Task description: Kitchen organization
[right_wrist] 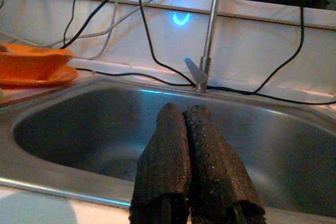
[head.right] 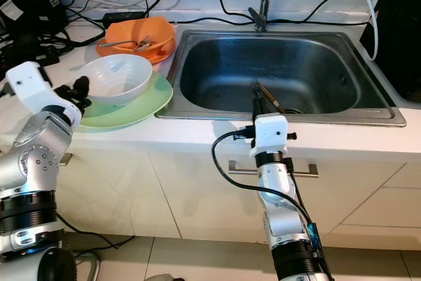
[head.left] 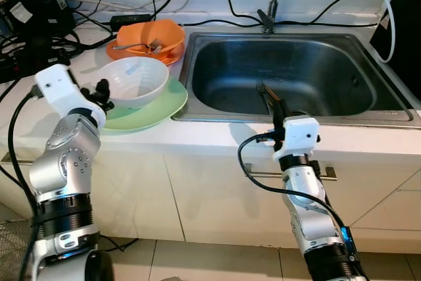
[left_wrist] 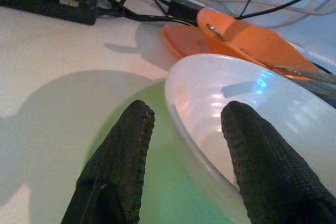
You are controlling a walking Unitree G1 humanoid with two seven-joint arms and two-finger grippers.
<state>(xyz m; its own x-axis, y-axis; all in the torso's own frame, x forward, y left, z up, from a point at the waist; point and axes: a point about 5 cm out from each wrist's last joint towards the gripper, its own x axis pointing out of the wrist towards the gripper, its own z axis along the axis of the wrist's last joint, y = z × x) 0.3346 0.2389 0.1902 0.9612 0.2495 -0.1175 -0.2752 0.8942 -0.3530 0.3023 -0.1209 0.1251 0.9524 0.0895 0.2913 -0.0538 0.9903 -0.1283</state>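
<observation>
A white bowl (head.left: pixel 135 78) sits on a green plate (head.left: pixel 170 102) on the counter, left of the steel sink (head.left: pixel 329 64). My left gripper (left_wrist: pixel 186 111) is open at the bowl's near-left rim, with one finger outside over the plate and the other over the bowl's inside. Behind stands an orange bowl (head.left: pixel 156 35) on an orange plate, with a metal utensil (head.left: pixel 137 47) in it. My right gripper (head.left: pixel 276 104) is shut over the sink's front edge, with nothing seen between its fingers (right_wrist: pixel 210 145). A fork (head.right: pixel 254 86) lies in the sink just past them.
A faucet (head.left: pixel 271 4) rises behind the sink. Black power adapters and cables (head.left: pixel 29 14) crowd the counter's back left. A white hose (head.left: pixel 388 11) hangs at the right. White cabinet fronts with a metal handle (head.left: pixel 329 174) are below the counter.
</observation>
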